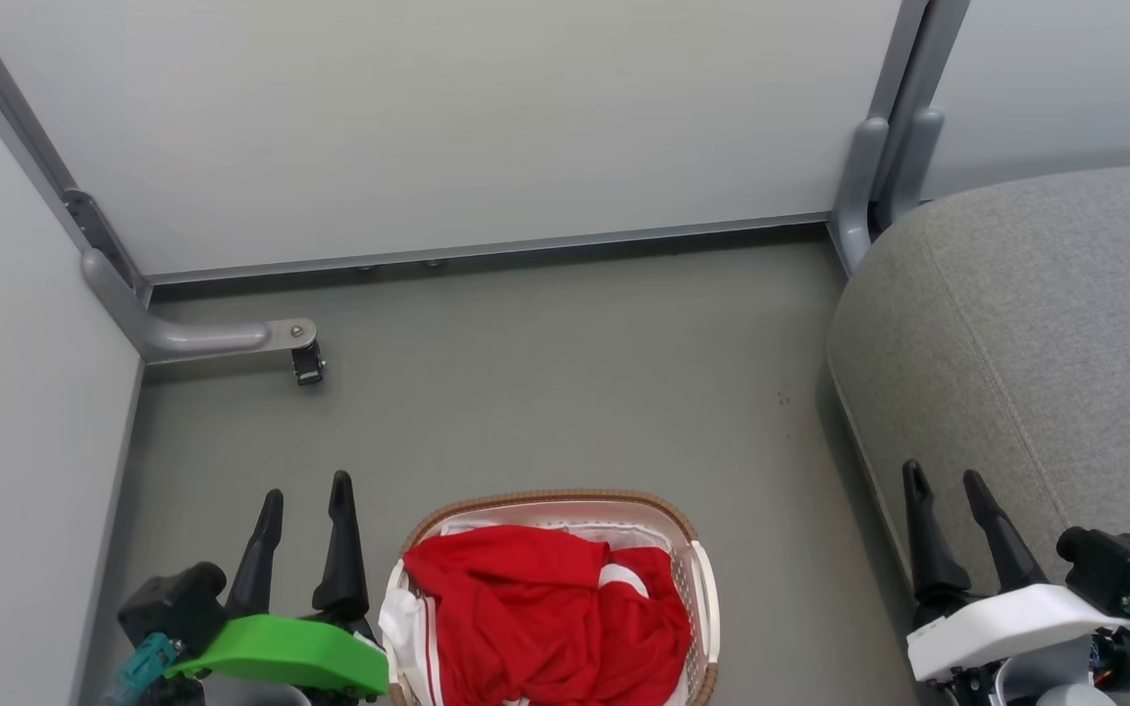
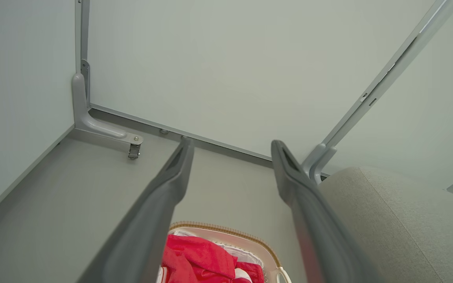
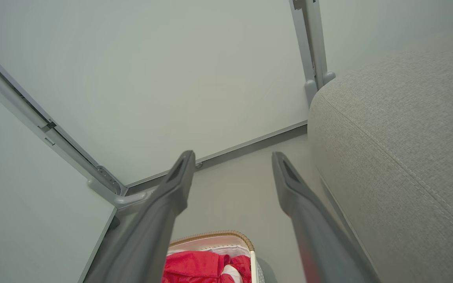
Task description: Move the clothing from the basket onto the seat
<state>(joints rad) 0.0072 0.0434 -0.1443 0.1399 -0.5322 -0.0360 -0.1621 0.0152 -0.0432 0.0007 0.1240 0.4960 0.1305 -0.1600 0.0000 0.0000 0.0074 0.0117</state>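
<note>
Crumpled red clothing with white stripes fills the white basket, whose brown rim sits at the bottom centre of the head view. The basket with the clothing also lies low in the left wrist view, and the basket with the clothing low in the right wrist view. My left gripper stands open just left of the basket, empty. My right gripper is open and empty over the front edge of the grey seat, which lies to the right.
Pale partition panels close off the back and left. A grey metal foot with a small caster juts onto the grey floor at left; another grey post stands beside the seat's far corner. White cloth shows at the basket's left side.
</note>
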